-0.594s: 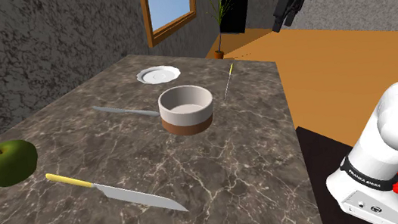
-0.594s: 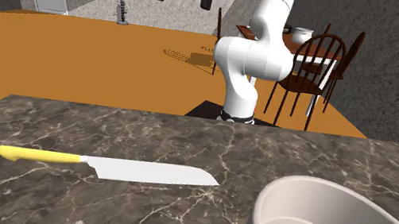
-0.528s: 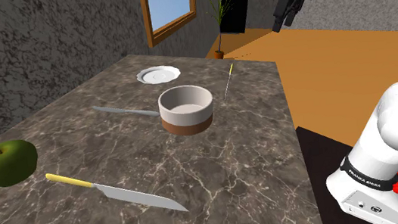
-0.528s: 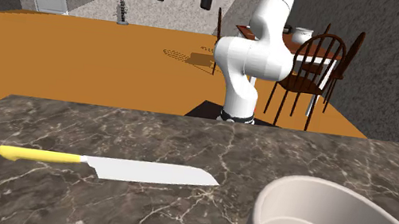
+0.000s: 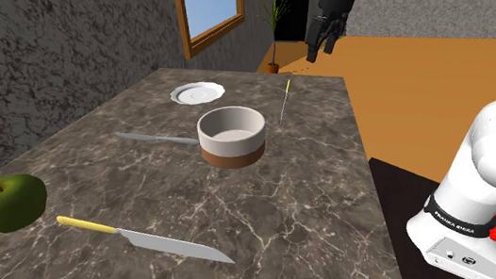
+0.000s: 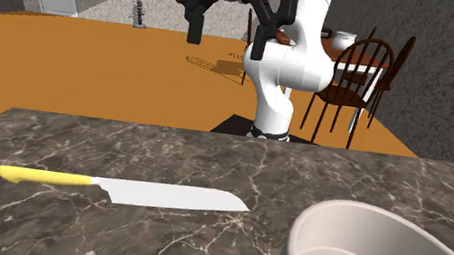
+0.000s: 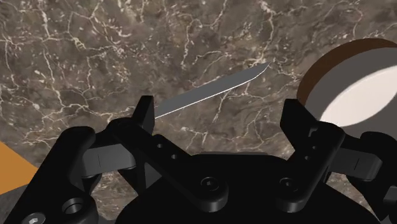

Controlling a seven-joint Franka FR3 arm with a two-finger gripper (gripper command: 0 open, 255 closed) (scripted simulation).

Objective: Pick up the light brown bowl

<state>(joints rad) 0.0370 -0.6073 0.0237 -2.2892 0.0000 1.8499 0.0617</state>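
The tool (image 5: 316, 47) is hanging released, fingers apart, high up and to one side of the upright bowl (image 5: 232, 136), which is showing cream walls and a brown base.

A dark marbled countertop (image 5: 272, 207) carries everything. The bowl (image 5: 232, 136), pale with a brown base, stands upright near the middle, a bit toward the far edge. A grey utensil (image 5: 154, 137) lies beside it, one end reaching the bowl's side. A white plate (image 5: 198, 93) sits near the far edge. A thin knife (image 5: 285, 100) lies toward the edge beside the orange floor (image 5: 440, 85). A green apple (image 5: 6, 202) rests by the edge along the stone wall (image 5: 48, 60). A knife (image 5: 143, 240) with a yellow handle lies near the front edge. The black gripper (image 5: 318, 47) hangs high over the far corner.
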